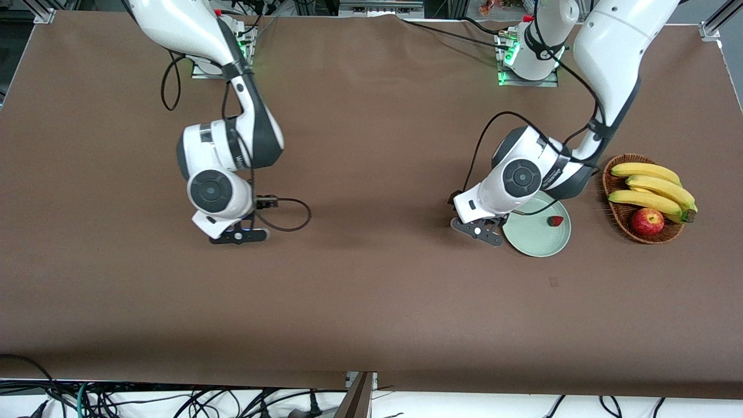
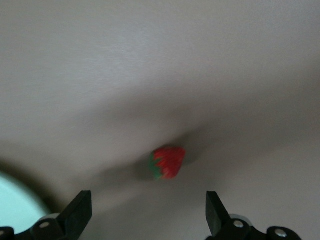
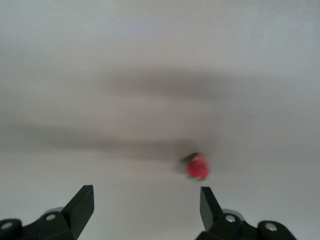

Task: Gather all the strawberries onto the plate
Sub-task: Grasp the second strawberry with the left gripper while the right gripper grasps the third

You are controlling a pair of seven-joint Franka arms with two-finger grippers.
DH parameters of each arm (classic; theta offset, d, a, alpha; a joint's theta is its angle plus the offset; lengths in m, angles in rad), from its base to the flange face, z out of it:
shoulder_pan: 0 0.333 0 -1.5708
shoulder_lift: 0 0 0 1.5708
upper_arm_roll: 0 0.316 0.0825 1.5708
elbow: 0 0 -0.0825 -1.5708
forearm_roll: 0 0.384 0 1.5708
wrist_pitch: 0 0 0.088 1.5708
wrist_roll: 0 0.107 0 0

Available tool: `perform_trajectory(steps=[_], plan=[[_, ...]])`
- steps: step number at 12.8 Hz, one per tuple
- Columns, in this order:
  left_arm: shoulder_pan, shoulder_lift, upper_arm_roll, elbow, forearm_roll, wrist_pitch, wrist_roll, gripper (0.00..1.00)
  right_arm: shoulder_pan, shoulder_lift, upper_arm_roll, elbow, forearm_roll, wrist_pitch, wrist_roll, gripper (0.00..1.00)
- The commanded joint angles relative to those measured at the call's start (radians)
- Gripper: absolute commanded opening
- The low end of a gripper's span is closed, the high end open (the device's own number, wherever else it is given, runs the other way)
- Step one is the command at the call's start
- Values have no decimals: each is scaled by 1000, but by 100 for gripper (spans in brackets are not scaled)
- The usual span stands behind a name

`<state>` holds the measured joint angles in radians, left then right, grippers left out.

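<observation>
The pale mint-green plate [image 1: 531, 239] lies near the left arm's end of the table, and one strawberry [image 1: 556, 220] lies in it. My left gripper [image 1: 479, 230] hangs low over the table beside the plate, open and empty [image 2: 148, 215]. A second strawberry [image 2: 168, 162] lies on the cloth just ahead of its fingers, and the plate's rim [image 2: 15, 210] shows at the edge of that view. My right gripper [image 1: 238, 235] is low over the table at the right arm's end, open and empty [image 3: 146, 207]. A third strawberry [image 3: 197, 167] lies just ahead of one finger. Both of these berries are hidden by the hands in the front view.
A brown wicker basket [image 1: 615, 217] with bananas [image 1: 653, 188] and a red-yellow apple [image 1: 647, 221] stands beside the plate, toward the left arm's end of the table. A brown cloth [image 1: 371, 290] covers the table.
</observation>
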<state>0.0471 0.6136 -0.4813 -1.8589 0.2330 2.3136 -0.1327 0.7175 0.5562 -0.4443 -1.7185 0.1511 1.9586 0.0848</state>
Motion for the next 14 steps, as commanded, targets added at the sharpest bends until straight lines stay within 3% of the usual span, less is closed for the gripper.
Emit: perform_trajectory(steps=[1,3,4,5,7,8,11,14], plan=[[-7,55,1,7,83,88,-19,100,16,-76,-49,-232,-12,193,-144,94],[-9,66,1,7,88,93,-19,100,14,-91,-51,-365,1,369,-155,94],[-7,66,1,9,89,93,-9,79,10,-91,-51,-392,8,409,-157,94],[-10,67,0,9,89,93,-8,47,7,-90,-50,-398,40,411,-158,93],[-9,67,0,10,89,93,-8,12,7,-87,-50,-412,88,411,-171,91],[-9,67,0,10,89,93,-8,3,5,-85,-48,-415,108,411,-181,88],[-1,35,-3,20,89,58,8,0,5,-82,-47,-426,143,414,-220,55],[19,-64,0,67,89,-228,41,0,5,-81,-45,-418,145,416,-229,23]])
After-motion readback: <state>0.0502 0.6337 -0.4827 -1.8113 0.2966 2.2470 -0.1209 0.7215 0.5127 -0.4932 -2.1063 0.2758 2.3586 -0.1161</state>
